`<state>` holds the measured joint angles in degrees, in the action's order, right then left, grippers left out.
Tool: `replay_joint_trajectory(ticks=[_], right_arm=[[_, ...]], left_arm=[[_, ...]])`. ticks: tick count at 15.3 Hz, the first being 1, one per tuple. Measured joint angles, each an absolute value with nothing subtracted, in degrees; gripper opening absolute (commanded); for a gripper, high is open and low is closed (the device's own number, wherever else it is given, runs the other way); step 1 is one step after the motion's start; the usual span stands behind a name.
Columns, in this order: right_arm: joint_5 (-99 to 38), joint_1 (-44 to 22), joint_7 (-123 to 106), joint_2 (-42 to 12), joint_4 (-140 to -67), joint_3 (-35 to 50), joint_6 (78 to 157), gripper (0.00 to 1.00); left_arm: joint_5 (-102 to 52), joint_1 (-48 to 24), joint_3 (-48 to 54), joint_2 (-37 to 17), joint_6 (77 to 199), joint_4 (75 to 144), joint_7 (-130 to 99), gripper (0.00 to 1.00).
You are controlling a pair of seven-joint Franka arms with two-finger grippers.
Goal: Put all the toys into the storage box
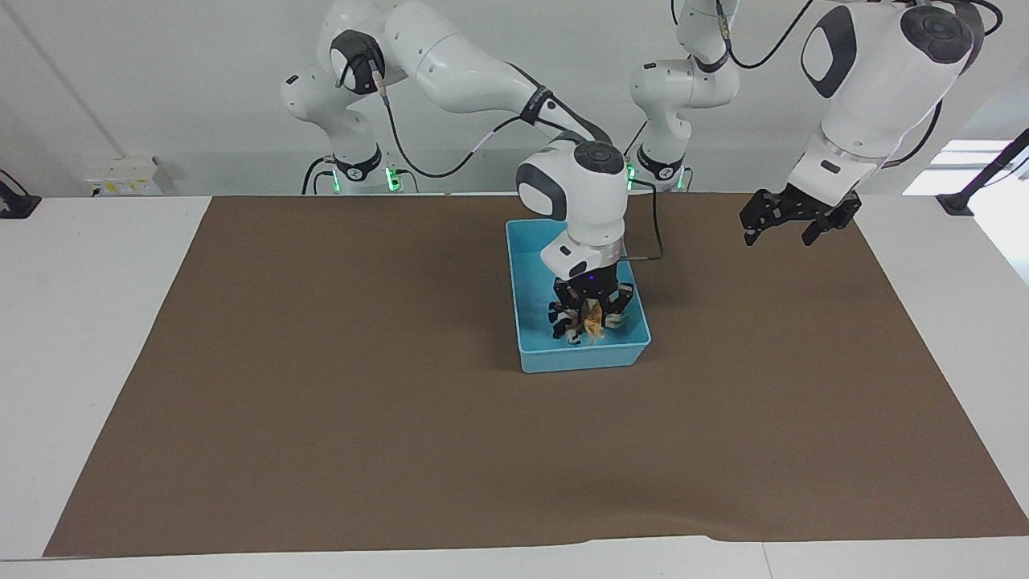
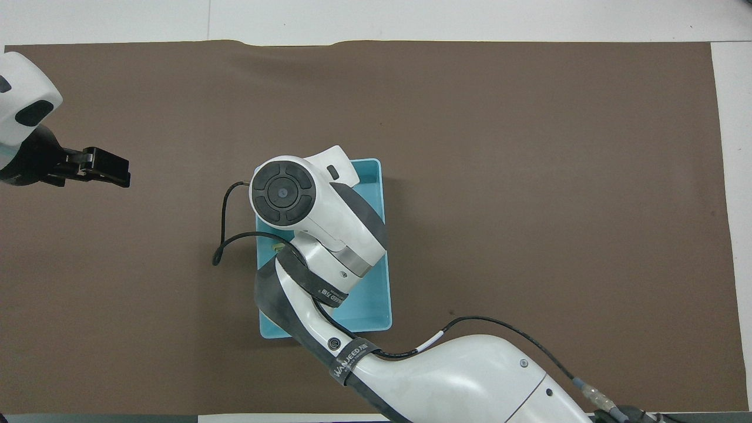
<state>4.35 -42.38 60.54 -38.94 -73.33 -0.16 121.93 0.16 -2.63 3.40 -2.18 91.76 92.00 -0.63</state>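
The light blue storage box (image 1: 583, 359) stands mid-table on the brown mat. My right gripper (image 1: 592, 309) hangs low inside it, over the pile of toys. The orange tiger (image 1: 593, 325) is right at its tip, just above the black-and-white panda (image 1: 558, 314) and the cream horse (image 1: 617, 321). I cannot tell whether the tiger is still gripped. The lion is hidden under the gripper. In the overhead view the right arm covers the toys and much of the box (image 2: 376, 296). My left gripper (image 1: 792, 225) waits open and empty, raised over the mat at the left arm's end (image 2: 108, 170).
The brown mat (image 1: 321, 402) covers most of the white table. A black cable (image 2: 226, 247) loops off the right arm's wrist beside the box.
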Motion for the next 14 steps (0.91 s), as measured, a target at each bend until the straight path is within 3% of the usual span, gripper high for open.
replay_joint_trajectory(ticks=[3, 7, 10, 14], right_arm=[[4.4, -39.4, 60.5, -36.8, -73.3, -0.7, 120.7, 1.00], [4.7, -32.2, 55.3, -28.8, -73.1, -0.8, 113.5, 1.00], [4.7, -23.9, 39.7, -22.4, -73.3, -0.8, 105.6, 1.00], [2.9, -8.5, 19.3, -18.0, -73.6, -0.9, 100.7, 1.00]], left_arm=[[0.2, -2.6, 3.3, -2.2, 91.9, 92.1, -0.6, 1.00], [0.2, -2.6, 3.3, -2.2, 91.9, 92.3, -0.6, 1.00], [0.2, -2.6, 3.3, -2.2, 92.4, 92.5, -0.6, 1.00], [0.2, -2.6, 3.3, -2.2, 92.5, 92.6, -0.6, 1.00]])
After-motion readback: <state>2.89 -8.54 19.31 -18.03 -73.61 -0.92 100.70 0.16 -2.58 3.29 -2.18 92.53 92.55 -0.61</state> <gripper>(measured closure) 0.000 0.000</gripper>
